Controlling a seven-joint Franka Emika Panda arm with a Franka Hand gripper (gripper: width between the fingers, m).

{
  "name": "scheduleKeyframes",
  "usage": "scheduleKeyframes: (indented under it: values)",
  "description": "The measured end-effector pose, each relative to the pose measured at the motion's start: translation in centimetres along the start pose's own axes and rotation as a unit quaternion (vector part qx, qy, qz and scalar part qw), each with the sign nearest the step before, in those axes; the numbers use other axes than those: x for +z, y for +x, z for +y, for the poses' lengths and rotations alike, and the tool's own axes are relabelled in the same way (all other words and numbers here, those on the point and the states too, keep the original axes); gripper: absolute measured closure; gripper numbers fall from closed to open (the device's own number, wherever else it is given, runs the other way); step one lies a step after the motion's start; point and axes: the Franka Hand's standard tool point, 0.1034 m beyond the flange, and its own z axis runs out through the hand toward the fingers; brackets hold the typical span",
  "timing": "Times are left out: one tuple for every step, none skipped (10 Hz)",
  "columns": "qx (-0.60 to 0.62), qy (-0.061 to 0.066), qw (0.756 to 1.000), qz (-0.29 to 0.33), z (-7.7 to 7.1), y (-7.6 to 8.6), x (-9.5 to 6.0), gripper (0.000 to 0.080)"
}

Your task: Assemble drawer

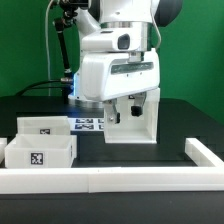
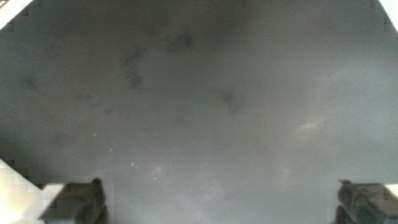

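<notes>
The drawer's large white shell [image 1: 138, 125] stands on the dark table just right of centre in the exterior view. Two small open-top trays, each with a square tag, sit at the exterior view's left, one behind [image 1: 47, 126] and one in front [image 1: 40, 153]. My gripper [image 1: 128, 108] hangs low right at the shell, and its body hides the shell's top. In the wrist view the gripper [image 2: 222, 203] is open, with the fingertips [image 2: 79, 202] wide apart. Only bare dark table shows between them. Neither the shell nor the trays show in the wrist view.
The marker board [image 1: 90, 123] lies flat between the trays and the shell. A low white border rail [image 1: 120, 179] runs along the front, with a side rail running back at the exterior view's right [image 1: 203, 153]. A sliver of white [image 2: 11, 196] shows at the wrist view's edge.
</notes>
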Motion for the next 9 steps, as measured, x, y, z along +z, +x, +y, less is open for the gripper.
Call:
scheduleKeyframes:
  values:
    - [0.007, -0.003, 1.0, 0.006, 0.07, -0.02, 0.04, 0.015]
    - [0.007, -0.003, 1.0, 0.006, 0.07, -0.02, 0.04, 0.015]
    - [0.007, -0.003, 1.0, 0.006, 0.07, -0.03, 0.04, 0.015]
    - [0.007, -0.003, 1.0, 0.006, 0.07, -0.03, 0.04, 0.015]
    - [0.007, -0.003, 1.0, 0.006, 0.07, -0.03, 0.05, 0.015]
    - [0.008, -0.003, 1.0, 0.006, 0.07, -0.03, 0.05, 0.015]
    - [0.025, -0.003, 1.0, 0.007, 0.03, 0.05, 0.01, 0.015]
    - [0.058, -0.004, 0.998, 0.008, -0.14, 0.35, -0.16, 0.015]
    - [0.088, -0.003, 0.996, 0.008, -0.48, 0.72, -0.18, 0.015]
